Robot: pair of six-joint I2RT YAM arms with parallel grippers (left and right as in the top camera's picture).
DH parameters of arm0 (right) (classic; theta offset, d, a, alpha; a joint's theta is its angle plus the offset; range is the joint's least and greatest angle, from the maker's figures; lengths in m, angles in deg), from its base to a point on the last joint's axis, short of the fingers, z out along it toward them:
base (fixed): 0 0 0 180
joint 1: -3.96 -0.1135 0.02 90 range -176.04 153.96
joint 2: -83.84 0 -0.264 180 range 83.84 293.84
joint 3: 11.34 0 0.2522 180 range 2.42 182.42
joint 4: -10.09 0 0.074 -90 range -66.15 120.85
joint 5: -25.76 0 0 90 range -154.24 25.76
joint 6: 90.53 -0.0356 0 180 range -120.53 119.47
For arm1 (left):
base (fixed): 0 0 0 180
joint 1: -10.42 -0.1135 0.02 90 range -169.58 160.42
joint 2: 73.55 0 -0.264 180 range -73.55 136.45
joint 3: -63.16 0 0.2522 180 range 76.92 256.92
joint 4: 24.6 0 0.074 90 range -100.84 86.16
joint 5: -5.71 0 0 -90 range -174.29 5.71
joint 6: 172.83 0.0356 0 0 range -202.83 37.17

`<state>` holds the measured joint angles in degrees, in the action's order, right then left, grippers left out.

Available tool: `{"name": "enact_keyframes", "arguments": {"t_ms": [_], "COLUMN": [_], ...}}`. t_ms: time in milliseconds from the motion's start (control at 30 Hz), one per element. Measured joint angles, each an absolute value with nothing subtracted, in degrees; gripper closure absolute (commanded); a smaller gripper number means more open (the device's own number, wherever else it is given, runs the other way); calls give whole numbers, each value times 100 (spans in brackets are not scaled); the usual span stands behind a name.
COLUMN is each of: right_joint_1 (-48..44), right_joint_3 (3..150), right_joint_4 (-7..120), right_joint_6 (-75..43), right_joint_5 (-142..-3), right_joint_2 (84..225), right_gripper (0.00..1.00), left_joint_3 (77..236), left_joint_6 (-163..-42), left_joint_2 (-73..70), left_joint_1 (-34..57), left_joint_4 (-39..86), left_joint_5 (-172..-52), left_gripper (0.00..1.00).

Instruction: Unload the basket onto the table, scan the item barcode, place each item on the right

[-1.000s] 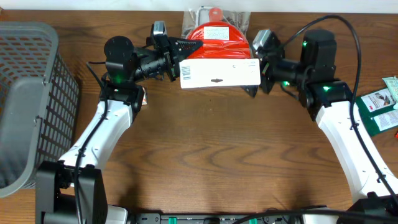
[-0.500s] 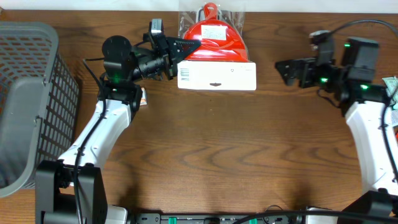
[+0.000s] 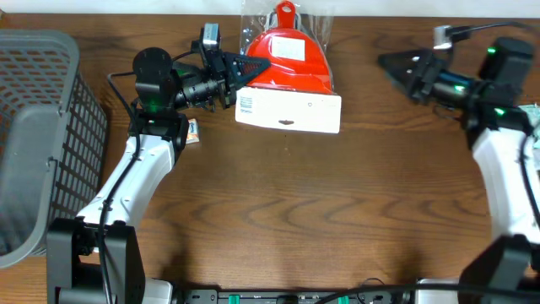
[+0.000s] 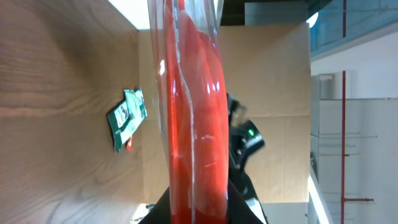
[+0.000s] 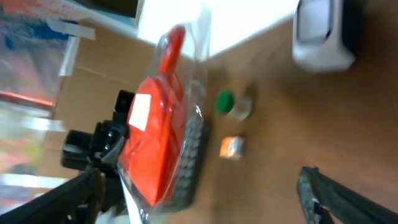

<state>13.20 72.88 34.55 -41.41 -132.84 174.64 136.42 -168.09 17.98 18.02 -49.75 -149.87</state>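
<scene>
Red dustpan [image 3: 291, 57] in clear wrap w/ white card [image 3: 297, 113], barcode label [image 3: 245, 103] on card's left end; left edge pinched by left gripper [image 3: 239, 78].

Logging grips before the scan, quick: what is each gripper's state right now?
Left gripper: shut on the red packaged item.
Right gripper: open, holding nothing.

This is a robot test lab set up as a mock shop checkout. A grey mesh basket [image 3: 34, 127] and a green packet [image 4: 127, 118] sit on a wood-grain table [image 3: 278, 211]; cardboard panels [image 4: 273, 68] and glazed partitions [image 4: 354, 31] stand behind
</scene>
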Motion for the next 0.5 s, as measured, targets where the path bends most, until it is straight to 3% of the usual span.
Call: {"name": "enact_keyframes", "arguments": {"t_ms": [200,433,500], "right_joint_1": [611,-25,-105], "right_joint_3": [7286,7277,7279], "right_joint_4": [2489,139,-405], "right_joint_6": [-4969,-6340,-6722], "right_joint_5": [-13509,-13778,-13832], "right_joint_2": [18345,18846,18848], "right_gripper": [9,12,18], "left_joint_3": [13642,13642,13642], "left_joint_6": [-16850,-16857,-16859], "left_joint_2": [1798,1807,1807], "left_joint_1": [1802,1791,1795], "left_joint_4": [-4978,-4973,-4973], "left_joint_5": [-15145,-15197,-15215], "left_gripper": [91,91,91]}}
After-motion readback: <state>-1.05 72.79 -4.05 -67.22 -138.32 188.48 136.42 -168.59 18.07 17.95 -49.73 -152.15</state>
